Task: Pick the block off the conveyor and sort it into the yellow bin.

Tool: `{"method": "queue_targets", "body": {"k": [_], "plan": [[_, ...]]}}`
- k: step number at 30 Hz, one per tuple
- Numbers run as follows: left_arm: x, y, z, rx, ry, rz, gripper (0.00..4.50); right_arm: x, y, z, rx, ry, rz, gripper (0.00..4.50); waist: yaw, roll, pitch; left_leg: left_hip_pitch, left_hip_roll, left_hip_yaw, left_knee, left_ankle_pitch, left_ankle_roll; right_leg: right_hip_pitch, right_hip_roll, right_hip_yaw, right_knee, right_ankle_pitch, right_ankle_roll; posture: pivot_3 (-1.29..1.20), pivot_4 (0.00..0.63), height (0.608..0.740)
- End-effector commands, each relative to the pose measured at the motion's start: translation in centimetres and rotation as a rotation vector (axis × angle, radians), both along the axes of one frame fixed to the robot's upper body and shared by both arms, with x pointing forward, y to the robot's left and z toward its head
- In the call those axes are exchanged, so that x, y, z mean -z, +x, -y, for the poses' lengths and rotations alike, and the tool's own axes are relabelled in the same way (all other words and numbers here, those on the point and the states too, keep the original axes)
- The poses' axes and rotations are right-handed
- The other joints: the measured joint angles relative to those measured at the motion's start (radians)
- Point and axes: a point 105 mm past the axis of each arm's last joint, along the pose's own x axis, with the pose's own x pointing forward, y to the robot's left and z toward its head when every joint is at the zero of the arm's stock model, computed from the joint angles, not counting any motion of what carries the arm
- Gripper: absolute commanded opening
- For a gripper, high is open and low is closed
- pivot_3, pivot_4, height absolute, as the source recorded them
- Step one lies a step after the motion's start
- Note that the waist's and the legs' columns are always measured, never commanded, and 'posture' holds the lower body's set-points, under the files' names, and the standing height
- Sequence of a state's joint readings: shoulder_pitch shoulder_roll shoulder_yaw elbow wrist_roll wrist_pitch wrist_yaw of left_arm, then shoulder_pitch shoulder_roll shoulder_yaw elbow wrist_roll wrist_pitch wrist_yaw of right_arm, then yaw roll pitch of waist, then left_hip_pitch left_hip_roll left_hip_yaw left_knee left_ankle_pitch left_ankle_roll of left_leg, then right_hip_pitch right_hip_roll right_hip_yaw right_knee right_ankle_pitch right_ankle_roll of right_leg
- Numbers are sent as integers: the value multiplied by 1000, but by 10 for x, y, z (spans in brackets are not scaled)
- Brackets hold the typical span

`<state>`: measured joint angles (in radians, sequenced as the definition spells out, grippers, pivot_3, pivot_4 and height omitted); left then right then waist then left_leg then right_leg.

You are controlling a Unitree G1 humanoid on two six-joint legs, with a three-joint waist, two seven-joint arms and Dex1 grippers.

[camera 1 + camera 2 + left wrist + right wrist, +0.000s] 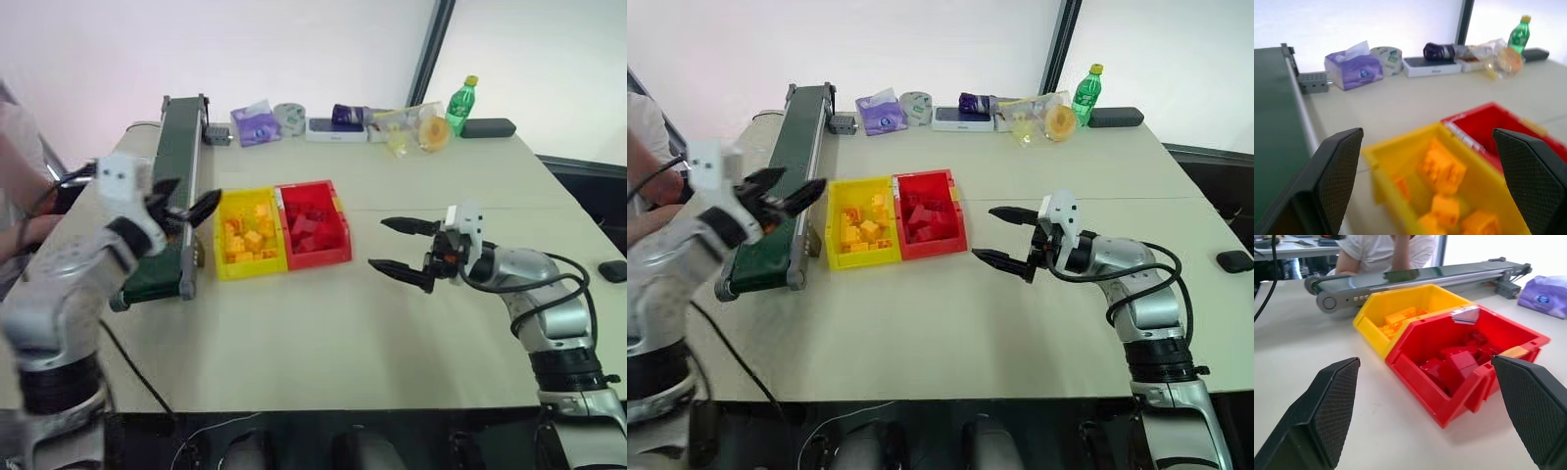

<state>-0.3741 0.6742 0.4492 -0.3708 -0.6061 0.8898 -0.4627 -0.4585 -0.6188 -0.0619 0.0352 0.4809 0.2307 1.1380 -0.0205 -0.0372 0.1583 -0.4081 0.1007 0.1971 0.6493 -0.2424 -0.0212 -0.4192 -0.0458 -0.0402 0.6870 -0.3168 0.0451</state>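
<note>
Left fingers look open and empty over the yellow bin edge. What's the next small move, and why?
Probably swing the left gripper back over the conveyor and wait. Its fingers are open and empty, yellow blocks already lie in the yellow bin, and the visible belt carries no block.

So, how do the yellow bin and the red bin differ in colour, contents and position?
The yellow bin holds yellow-orange bricks; the red bin holds dark red bricks. The yellow bin stands next to the conveyor; the red bin is on its far side, nearer the right gripper. Both look the same in size and shape and stand side by side.
</note>
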Motion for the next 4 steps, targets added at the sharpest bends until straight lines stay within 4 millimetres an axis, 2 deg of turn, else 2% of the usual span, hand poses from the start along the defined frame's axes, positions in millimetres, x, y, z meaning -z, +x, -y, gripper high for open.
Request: {"method": "queue_targets", "body": {"k": [1, 4], "plan": [[1, -17, -50, -69, 118, 16, 4452, -6, 1, 15, 27, -30, 35, 4500, 3, 0, 0, 0, 0, 0, 0, 0, 0, 0, 0, 0, 0, 0, 0, 0, 150, 740], [11, -30, -84, -110, 142, -25, 4452, -2, 1, 22, 39, -43, 17, 4500, 5, 0, 0, 0, 0, 0, 0, 0, 0, 0, -1, -1, 0, 0, 0, 0, 150, 740]]}}
